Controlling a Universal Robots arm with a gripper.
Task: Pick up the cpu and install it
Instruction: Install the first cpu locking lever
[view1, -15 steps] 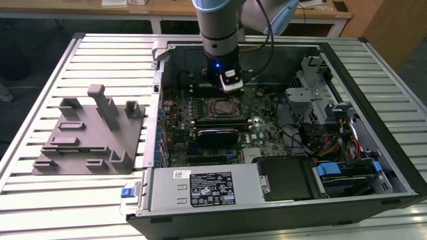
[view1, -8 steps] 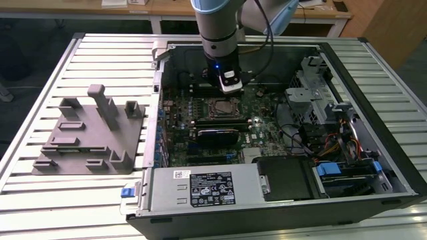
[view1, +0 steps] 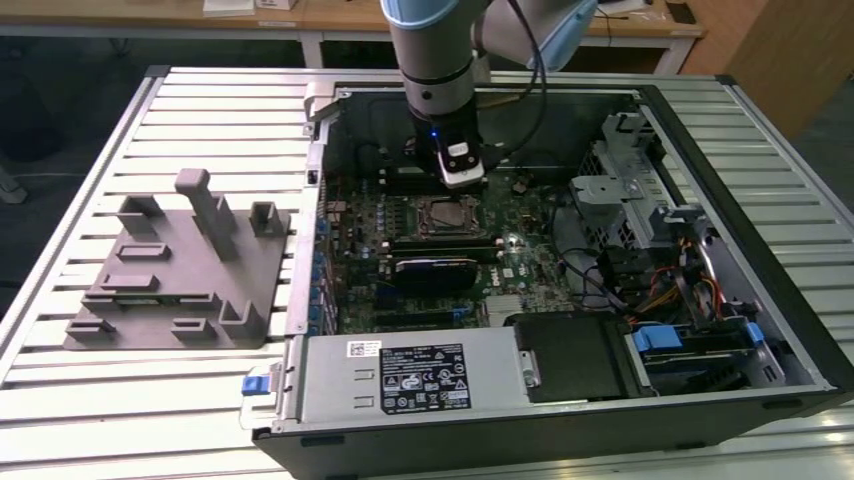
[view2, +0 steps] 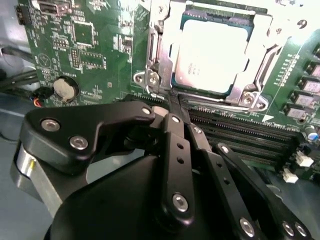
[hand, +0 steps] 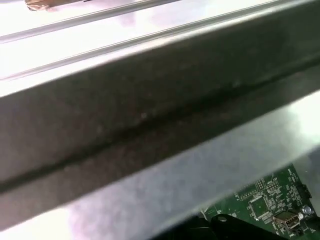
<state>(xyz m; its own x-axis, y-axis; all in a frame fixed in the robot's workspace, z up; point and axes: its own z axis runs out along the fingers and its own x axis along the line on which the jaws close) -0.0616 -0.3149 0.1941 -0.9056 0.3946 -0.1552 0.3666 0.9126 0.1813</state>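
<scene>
The cpu (view2: 210, 52) sits flat in its socket frame (view2: 160, 55) on the green motherboard (view2: 85, 45), its pale metal top glaring under the light. The gripper (view2: 172, 102) hangs just beside the socket, over the memory slots (view2: 240, 135), its black fingers (view2: 175, 145) pressed together on nothing. In the exterior view the arm (view1: 434, 60) reaches down into the open computer case (view1: 747, 290), with the grey plastic fixture (view1: 180, 265) well apart from the socket, outside the case.

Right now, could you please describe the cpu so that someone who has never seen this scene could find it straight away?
Start at the open computer case on the slatted table and look at its green motherboard. Near the board's middle, just in front of the gripper, sits a metal socket frame. The cpu is the flat, pale silver square inside that frame, the only plain shiny plate among green circuitry and black slots.
</scene>
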